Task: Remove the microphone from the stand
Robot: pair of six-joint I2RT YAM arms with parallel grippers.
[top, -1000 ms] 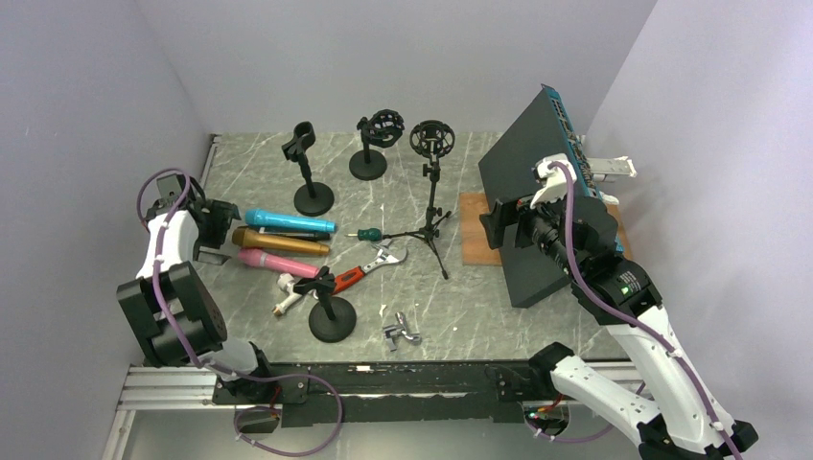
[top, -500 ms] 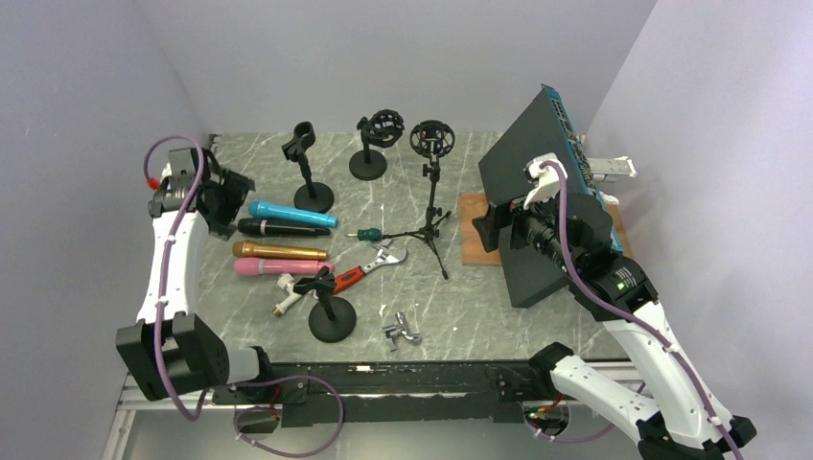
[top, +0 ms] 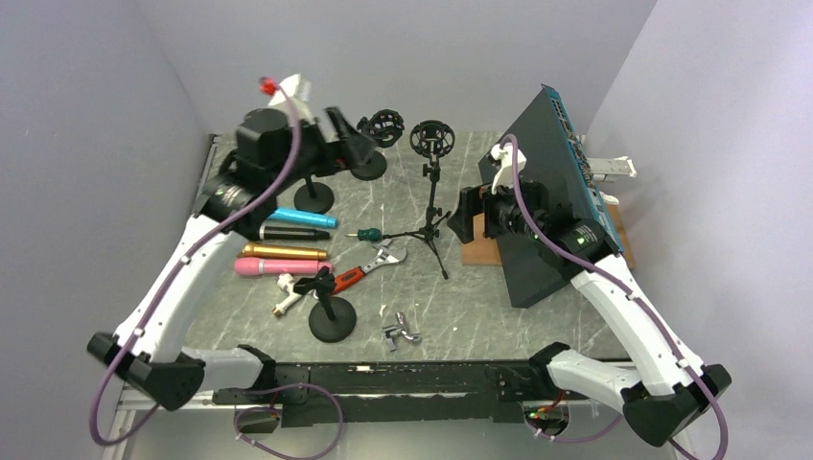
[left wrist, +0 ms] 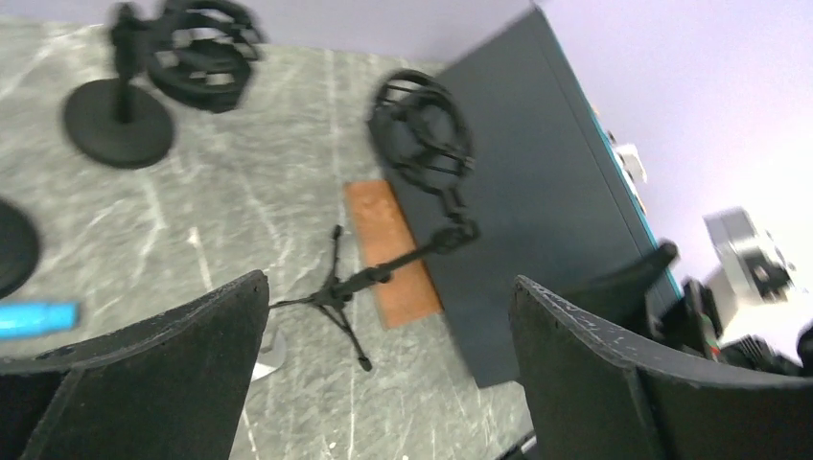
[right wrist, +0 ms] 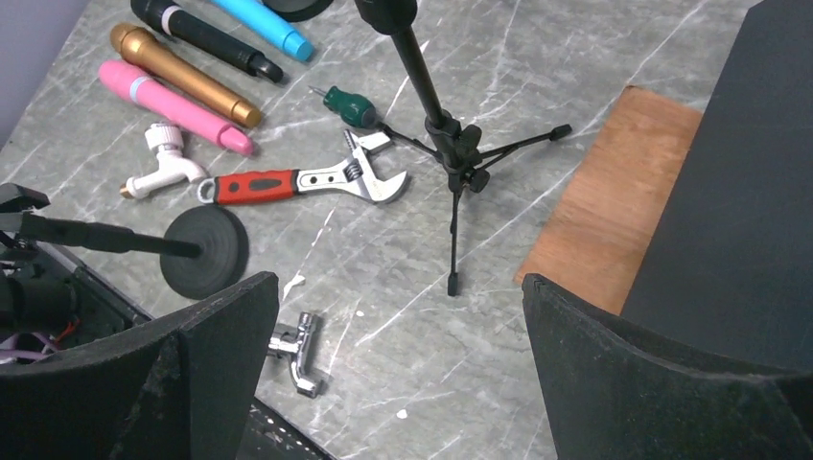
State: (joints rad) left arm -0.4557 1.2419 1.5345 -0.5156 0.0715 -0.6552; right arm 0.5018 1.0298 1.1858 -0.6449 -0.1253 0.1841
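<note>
Microphones [top: 283, 251] lying on table [top: 479, 307], beside stands [top: 332, 311]; left pincer [left wrist: 388, 281], right pincer [right wrist: 401, 278] spread wide, empty

Grey marble table [top: 479, 307] is carrying four mics lying side by side at left — blue microphone [top: 305, 218], black microphone [top: 292, 232], gold microphone [top: 283, 251], pink microphone [top: 278, 267]. White tap [top: 286, 295], red-handled wrench [top: 367, 269], green screwdriver [top: 366, 234] and chrome fitting [top: 401, 331] are lying mid-table. Tripod stand [top: 429, 228] and round-base stand [top: 332, 321] are standing on it — wooden board [right wrist: 598, 196] is lying at right.

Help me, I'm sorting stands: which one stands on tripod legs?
The tall shock-mount stand beside the dark panel; its three thin legs splay on the table, while the others rest on round disc bases.
</note>
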